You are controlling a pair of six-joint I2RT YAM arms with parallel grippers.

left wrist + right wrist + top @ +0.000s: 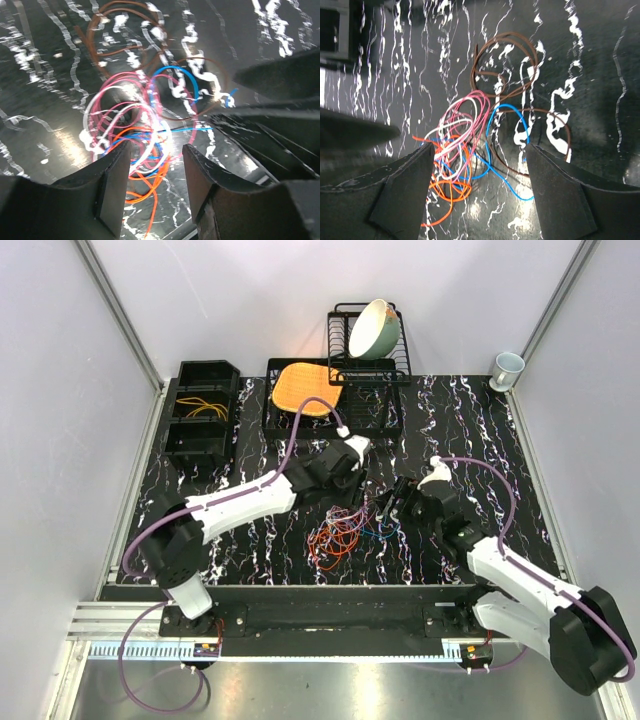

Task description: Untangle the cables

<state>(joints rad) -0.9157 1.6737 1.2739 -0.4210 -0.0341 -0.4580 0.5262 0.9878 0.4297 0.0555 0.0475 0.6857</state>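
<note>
I see the tangle of thin wires (340,530) (orange, pink, white, blue and brown loops) lying on the black tabletop with white veins (500,450), in its nearer half, between the two arms. My left gripper (156,147) hangs over the tangle with its jaws apart. Orange and pink loops show in the gap, but whether they touch I cannot tell. My right gripper (480,147) stands wide open over the same heap — it holds nothing.
</note>
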